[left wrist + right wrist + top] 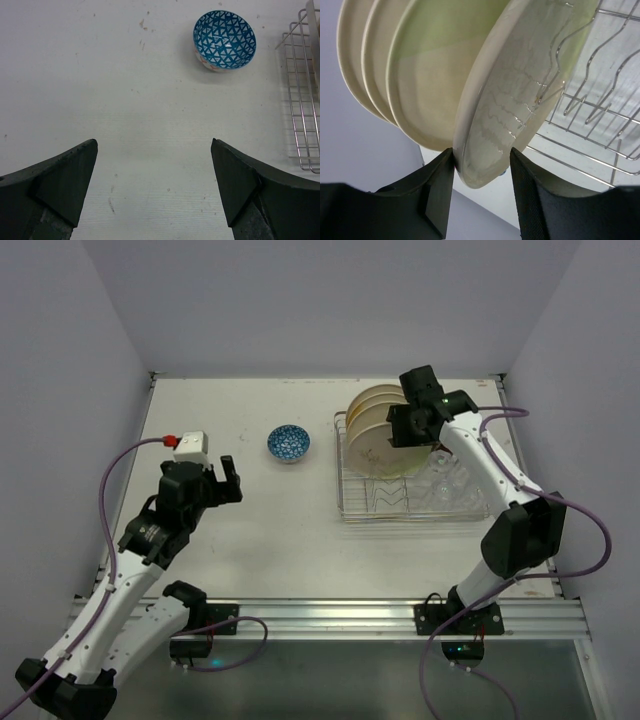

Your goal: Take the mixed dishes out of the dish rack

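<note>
Your right claw (pixel 481 159) straddles the rim of the front plate (pixel 520 95), the nearest to you of the cream plates standing on edge in the far left part of the dish rack (pixel 346 508). The claw is still part open, with a gap beside the plate, so treat it as not yet clenched on that plate. Your left claw (pixel 154 150) hangs released and empty over the desk (pixel 280 540), well left of the rack. The blue-patterned bowl (pixel 289 443) sits on the desk near the rack's left side.

The step in hand is drawing out this plate. Next, clench the claw on it and lift it straight up out of the rack's dividers before swinging it left of the rack. Keep it off the plate just behind.
</note>
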Controlling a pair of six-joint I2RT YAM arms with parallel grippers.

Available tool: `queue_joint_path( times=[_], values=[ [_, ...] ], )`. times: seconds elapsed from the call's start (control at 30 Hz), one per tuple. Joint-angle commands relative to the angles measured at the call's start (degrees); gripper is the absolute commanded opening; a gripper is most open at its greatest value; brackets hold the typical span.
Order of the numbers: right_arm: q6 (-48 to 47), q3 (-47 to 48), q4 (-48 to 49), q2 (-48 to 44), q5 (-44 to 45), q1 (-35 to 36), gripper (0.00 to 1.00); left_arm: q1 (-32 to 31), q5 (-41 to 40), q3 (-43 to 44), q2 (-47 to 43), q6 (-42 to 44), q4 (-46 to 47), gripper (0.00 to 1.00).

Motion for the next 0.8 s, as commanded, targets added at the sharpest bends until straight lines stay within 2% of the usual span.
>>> queue_joint_path(
  times=[0.0,0.27,0.37,0.77],
  values=[
    [-1.7,-2.4,-14.3,-0.1,1.7,0.0,0.5,-0.4,-1.7,0.3,-1.1,-0.7,0.2,1.0],
    [-2.2,-1.8,-15.5,-0.1,2.8,-0.1,0.49,-0.5,-2.1,0.3,-1.8,-0.9,0.0,1.0],
    [-3.1,-0.7,-16.5,1.7,3.1,-0.1,0.46,-0.5,-2.2,0.3,-2.0,-0.9,0.0,1.0],
    [-7.0,-2.2,-14.1,4.5,4.6,0.2,0.46,-0.5,-2.4,0.3,-2.1,-1.0,-0.2,1.0]
  ],
)
